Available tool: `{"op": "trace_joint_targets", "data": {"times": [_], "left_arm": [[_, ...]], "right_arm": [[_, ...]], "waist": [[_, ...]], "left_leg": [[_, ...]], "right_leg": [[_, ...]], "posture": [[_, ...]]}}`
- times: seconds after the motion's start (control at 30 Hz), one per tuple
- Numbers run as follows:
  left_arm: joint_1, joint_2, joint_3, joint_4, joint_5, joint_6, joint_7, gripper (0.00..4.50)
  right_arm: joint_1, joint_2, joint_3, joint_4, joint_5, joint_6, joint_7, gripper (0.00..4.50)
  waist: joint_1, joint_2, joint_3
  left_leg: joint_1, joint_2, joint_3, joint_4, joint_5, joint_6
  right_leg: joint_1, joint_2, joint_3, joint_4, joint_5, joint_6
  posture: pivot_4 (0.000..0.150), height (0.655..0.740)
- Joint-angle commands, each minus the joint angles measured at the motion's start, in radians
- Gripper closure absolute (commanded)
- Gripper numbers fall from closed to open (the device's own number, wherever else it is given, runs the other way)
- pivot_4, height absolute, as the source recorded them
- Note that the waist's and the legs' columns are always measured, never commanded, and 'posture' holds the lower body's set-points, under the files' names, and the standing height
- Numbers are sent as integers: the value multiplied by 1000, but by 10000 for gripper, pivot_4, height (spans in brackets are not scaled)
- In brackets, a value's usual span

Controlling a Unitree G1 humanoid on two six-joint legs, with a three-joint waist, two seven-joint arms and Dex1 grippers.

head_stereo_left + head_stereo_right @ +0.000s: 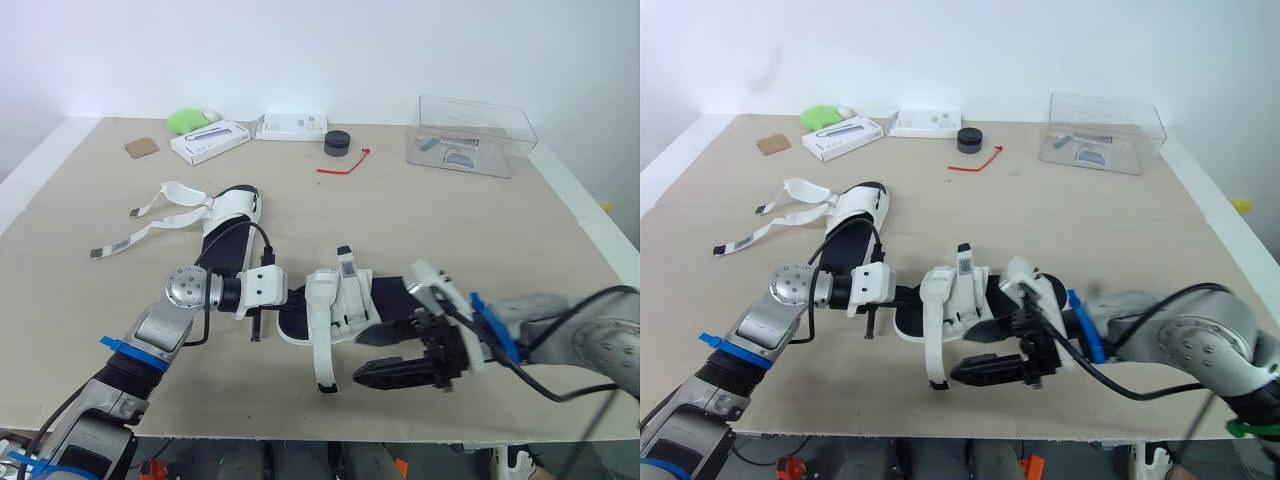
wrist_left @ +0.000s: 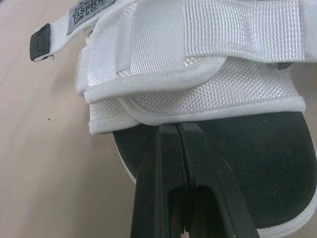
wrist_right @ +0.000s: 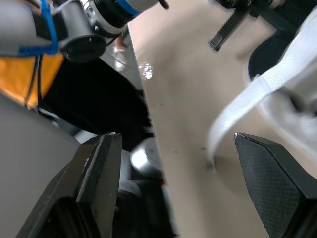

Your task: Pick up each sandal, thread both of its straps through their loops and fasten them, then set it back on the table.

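**Left gripper** (image 2: 178,130): fingers pressed together with nothing seen between them. The tips rest against the white padded edge of the near sandal (image 1: 335,300), over its black insole.

**Far sandal** (image 1: 228,225): lies on the table (image 1: 450,230) beyond the left gripper and apart from it. Its two straps (image 1: 150,225) are undone and spread flat, out to that gripper's far left.

**Near sandal**: lies on the table between the two grippers, touching the left fingertips. A tabbed strap (image 1: 345,258) stands up over the white upper, black tab uppermost. A loose strap (image 1: 322,355) hangs from the upper down to the table, towards the table's near edge.

**Right gripper** (image 1: 372,353): fingers spread wide and holding nothing, tips pointing at the near sandal. The loose strap lies just ahead of the tips. In the right wrist view it crosses the space in front of the gap and touches neither finger. The table's near edge runs close beside the lower finger.

**Far row**, well beyond both grippers and clear of their reach:
- brown pad (image 1: 142,147)
- green lump (image 1: 185,120)
- white box (image 1: 210,141)
- flat box (image 1: 292,127)
- black puck (image 1: 338,143)
- red tie (image 1: 345,166), just beside the puck
- clear box (image 1: 470,137), with small contents too small to identify
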Motion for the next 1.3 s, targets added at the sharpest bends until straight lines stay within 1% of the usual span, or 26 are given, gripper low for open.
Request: {"op": "trace_joint_targets", "data": {"times": [0.03, 0.2, 0.4, 0.73, 0.93, 1.0, 1.03, 1.1, 1.13, 1.2, 1.23, 1.27, 1.3], "left_arm": [[7, -1, -19, 20, 17, 9, -10, 45000], [1, -6, -6, 21, 7, 24, 5, 45000], [1, -8, -8, 20, 9, 27, 7, 45000], [-11, -27, -18, 41, 14, 23, -2, 45000], [-19, -29, -21, 58, 17, 14, -14, 45000], [-16, -26, -20, 56, 18, 13, -19, 45000], [-16, -25, -20, 56, 18, 12, -21, 45000], [-17, -23, -21, 59, 21, 11, -24, 45000], [-17, -21, -21, 58, 22, 9, -26, 45000], [-19, -21, -22, 62, 24, 7, -28, 45000], [-20, -21, -22, 64, 25, 6, -28, 45000], [-22, -21, -22, 66, 26, 5, -28, 45000], [-23, -22, -23, 68, 27, 4, -28, 45000]], "right_arm": [[-46, 58, -15, 26, 24, 88, -87, 6126], [-71, 143, -17, 49, 29, 174, -171, 6126], [-57, 194, -28, 46, 33, 240, -238, 6126], [-14, 285, -53, 72, 68, 246, -389, 6126], [-9, 299, -56, 97, 111, 257, -437, 6126], [-4, 299, -56, 104, 134, 253, -454, 9917], [-2, 300, -56, 106, 140, 253, -460, 13090], [1, 299, -54, 109, 150, 255, -464, 21561], [5, 298, -49, 105, 154, 257, -466, 24917], [12, 297, -39, 99, 152, 264, -467, 36551], [14, 297, -34, 99, 146, 268, -467, 39660], [15, 298, -32, 99, 142, 271, -467, 44373], [16, 298, -32, 100, 140, 273, -467, 44373]], "waist": [[0, 0, 0], [0, -1, 0], [0, 0, 0], [1, -1, 0], [1, -1, -1], [1, -1, -1], [1, -1, -1], [1, -1, -1], [1, -1, -1], [1, -1, -1], [1, -1, -1], [1, -1, -1], [1, -1, -1]], "left_leg": [[0, 0, 0, 0, 0, 0], [-1, 0, 0, 1, 0, 0], [-1, 0, -1, 1, 0, 0], [-2, 0, -1, 3, 0, 0], [-2, -1, -1, 4, 0, 1], [-2, -1, -1, 4, 0, 1], [-2, -1, -1, 4, 0, 1], [-2, -1, -1, 4, 0, 1], [-2, -1, -1, 4, 0, 1], [-2, -1, -1, 4, 0, 1], [-2, -1, -1, 4, 0, 1], [-2, -1, -1, 4, 0, 1], [-2, -1, -1, 4, 0, 1]], "right_leg": [[0, 0, 0, 0, 0, 1], [0, 1, 1, -1, 0, 2], [0, 2, 1, -1, 1, 3], [1, 5, 2, -1, 2, 5], [1, 6, 3, -1, 2, 6], [1, 6, 3, -1, 2, 6], [1, 6, 3, -1, 2, 6], [1, 6, 3, -1, 2, 6], [1, 6, 3, -1, 2, 6], [1, 6, 3, -1, 2, 6], [1, 6, 3, -1, 2, 6], [1, 6, 3, -1, 2, 6], [1, 6, 3, -1, 2, 6]], "posture": [[1500, 7400], [1500, 7400], [1500, 7400], [1500, 7400], [1500, 7400], [1500, 7400], [1500, 7400], [1500, 7400], [1500, 7400], [1500, 7400], [1500, 7400], [1500, 7400], [1500, 7400]]}}
